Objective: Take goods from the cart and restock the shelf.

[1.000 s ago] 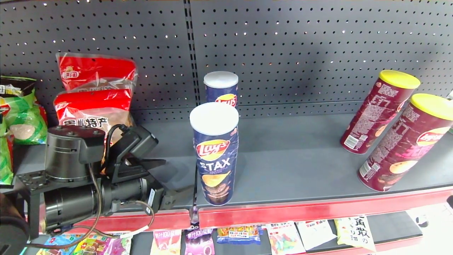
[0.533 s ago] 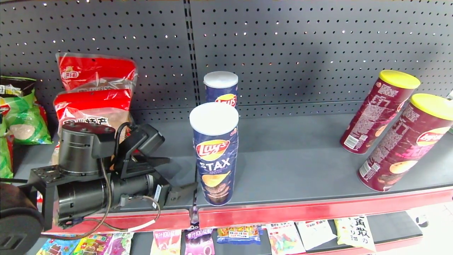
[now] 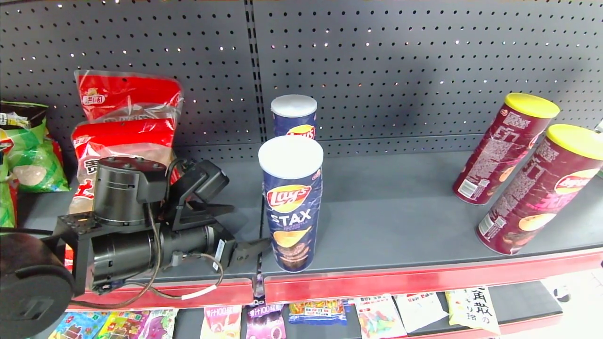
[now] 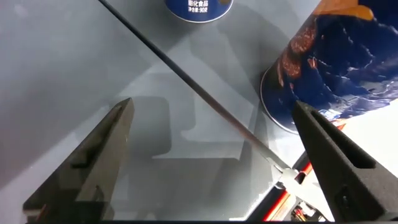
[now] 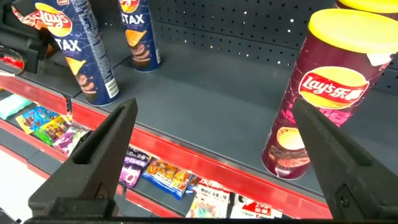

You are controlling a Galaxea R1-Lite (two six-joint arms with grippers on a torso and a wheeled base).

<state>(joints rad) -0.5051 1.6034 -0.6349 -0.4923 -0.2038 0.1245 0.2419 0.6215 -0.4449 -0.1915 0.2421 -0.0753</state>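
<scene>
Standing upright close to the near edge of the grey shelf, the front can of chips is a tall dark-blue tube with a flat white lid, a red-and-yellow badge, white lettering under it and a picture of crisps low on its side. A second can of the same make stands straight behind it, by the perforated back panel. The left hand lies low over the shelf just left of the front can, its fingers spread wide with nothing between them. Its nearer fingertip sits right beside the can's lower side, and I cannot tell whether it touches. From the left wrist the front can's round base shows beside that finger, with the second can's base farther back. The right hand hangs out in front of the shelf's red front rail, toward the right. Its fingers are also wide apart and empty, and they face the nearer of two maroon cans with yellow lids at the right end. Red bags and green bags stand at the far left, and small packets line the shelf below.
</scene>
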